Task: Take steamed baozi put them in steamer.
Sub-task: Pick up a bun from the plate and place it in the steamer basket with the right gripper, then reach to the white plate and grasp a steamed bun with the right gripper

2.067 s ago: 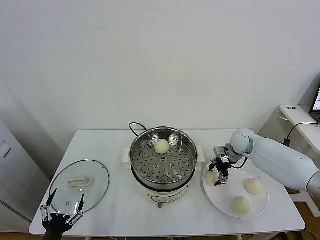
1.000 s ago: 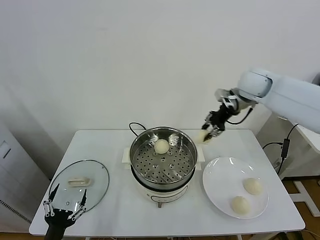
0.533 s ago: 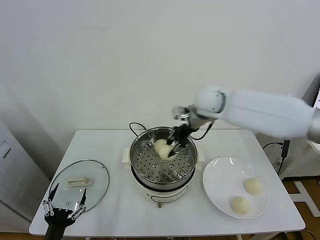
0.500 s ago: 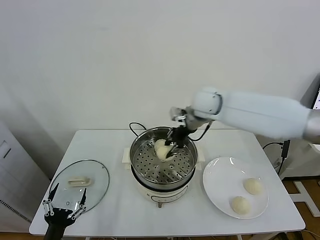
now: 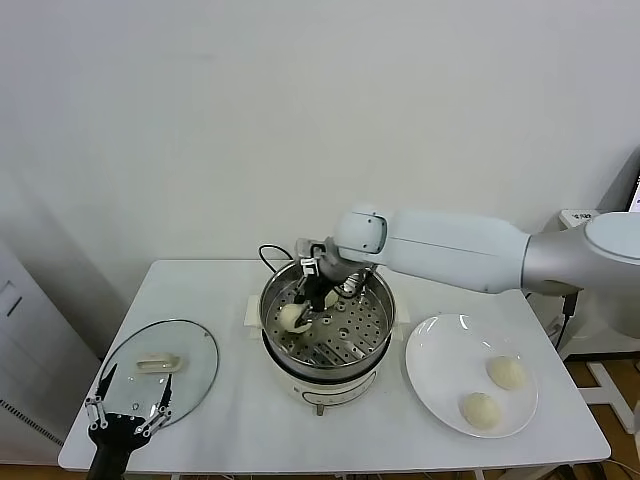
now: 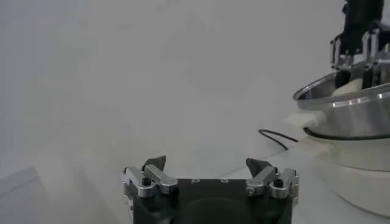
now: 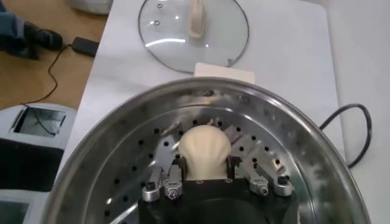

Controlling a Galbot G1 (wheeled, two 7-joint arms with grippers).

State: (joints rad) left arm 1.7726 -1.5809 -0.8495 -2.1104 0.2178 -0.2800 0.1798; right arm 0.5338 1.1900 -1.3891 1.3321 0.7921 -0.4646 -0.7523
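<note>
My right gripper [image 5: 302,306] reaches into the steamer [image 5: 372,330], a shiny steel pot with a perforated tray on a white base. It is opening to let go of one cream-white baozi [image 5: 291,318], low over the left side of the tray. In the right wrist view the baozi [image 7: 205,145] sits between the fingers of my right gripper [image 7: 205,164]. The baozi placed earlier at the tray's far side is mostly hidden behind the gripper. Two more baozi [image 5: 507,372] [image 5: 481,410] lie on the white plate [image 5: 432,365]. My left gripper [image 5: 127,430] is parked open at the front left.
The glass lid [image 5: 158,372] with its white handle lies flat on the table's left side, just beyond my left gripper. A black cord [image 5: 270,255] runs behind the steamer. The left wrist view shows the steamer's rim [image 6: 344,100] and the open left gripper [image 6: 205,168].
My right gripper took a baozi off the plate, carried it up and leftward over the steamer, and has come down with it over the left part of the tray. The left arm has barely moved.
</note>
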